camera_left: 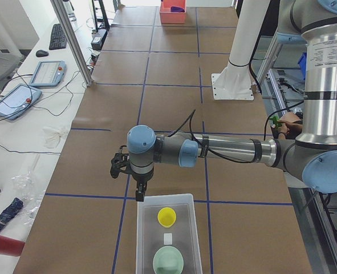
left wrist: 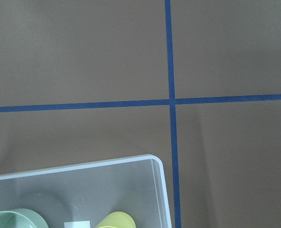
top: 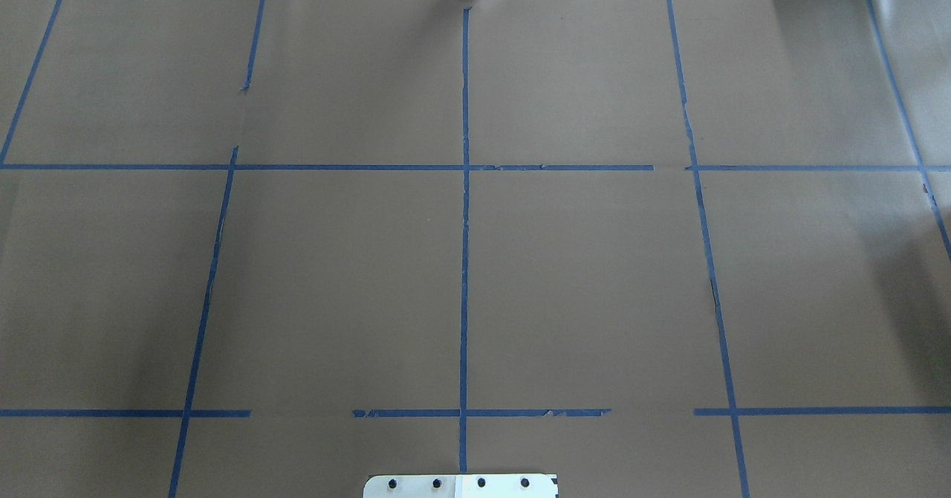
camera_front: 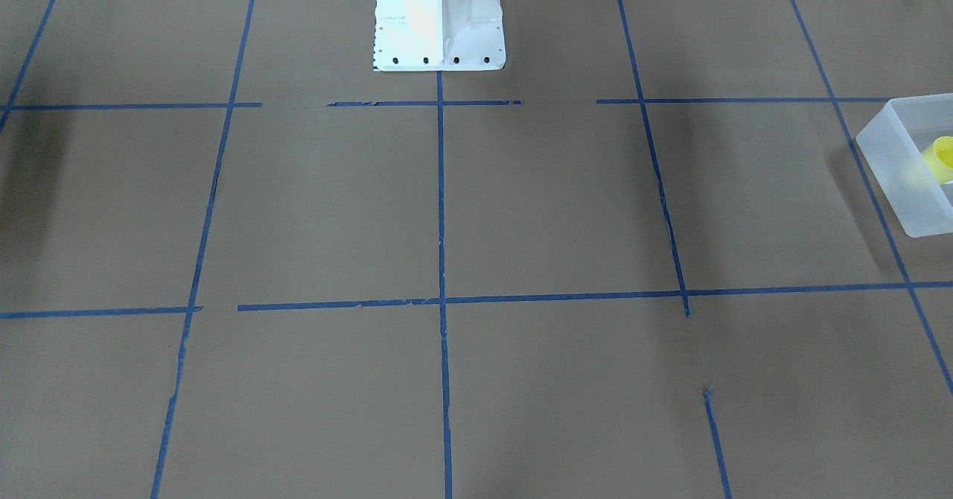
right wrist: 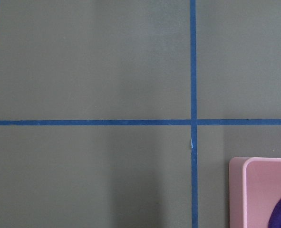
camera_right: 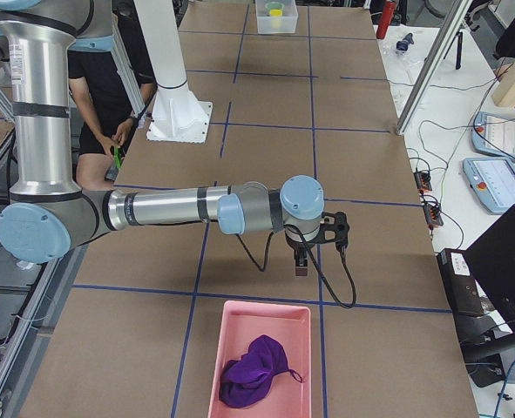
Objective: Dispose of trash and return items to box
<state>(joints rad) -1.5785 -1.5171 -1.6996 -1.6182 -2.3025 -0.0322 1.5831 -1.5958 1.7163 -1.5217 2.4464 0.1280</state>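
From the table's end on the robot's left, the thing nearest you is the box (camera_left: 141,240), a frosted bin lying lengthwise on the brown paper of the table (camera_left: 82,171). Inside it, closest to you, you see the pale green bowl (camera_left: 168,261), then a small white piece (camera_left: 167,238), then the yellow cup (camera_left: 167,216) near the box's far wall. The three lie apart from one another.

Just past that far wall the left gripper (camera_left: 139,196) hangs over the table, pointing down, by the box's far corner. Only this side view shows it, so you cannot tell whether its fingers are apart or together.

Farther along you meet the blue tape (camera_left: 145,108) grid and the robot's white pedestal (camera_left: 232,85). At the far end lies a pink tray (camera_left: 173,19) with a purple cloth (camera_left: 178,8) in it. The right gripper (camera_right: 300,266) hangs over the paper just short of that tray, pointing down, and there too you cannot tell how its fingers stand
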